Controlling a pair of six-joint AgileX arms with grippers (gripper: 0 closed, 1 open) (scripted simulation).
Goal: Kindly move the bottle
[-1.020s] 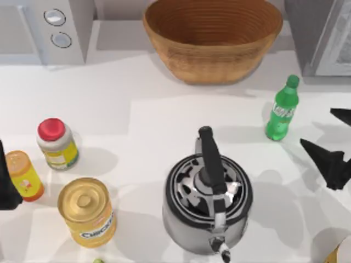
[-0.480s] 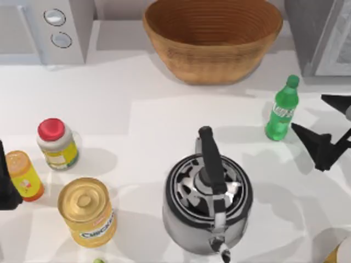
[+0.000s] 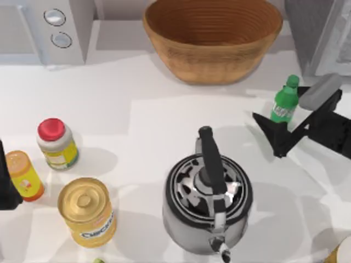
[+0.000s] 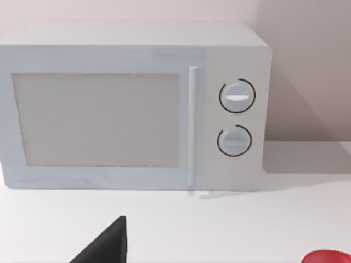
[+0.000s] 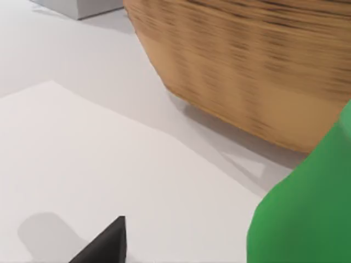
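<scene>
Green bottle [image 3: 286, 102], green cap, upright; right gripper [image 3: 285, 123] fingers spread around it.

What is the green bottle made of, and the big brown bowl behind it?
The bottle looks like smooth, glossy green plastic, with a paper-like white-and-green label. The big bowl is a basket, probably woven wicker or straw: it shows tan, matte ridged rings all around its wall.

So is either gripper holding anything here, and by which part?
Nothing is held. The right gripper is open, its fingers either side of the upright bottle at its lower body, not closed. The left gripper is parked at the table's left edge.
</scene>
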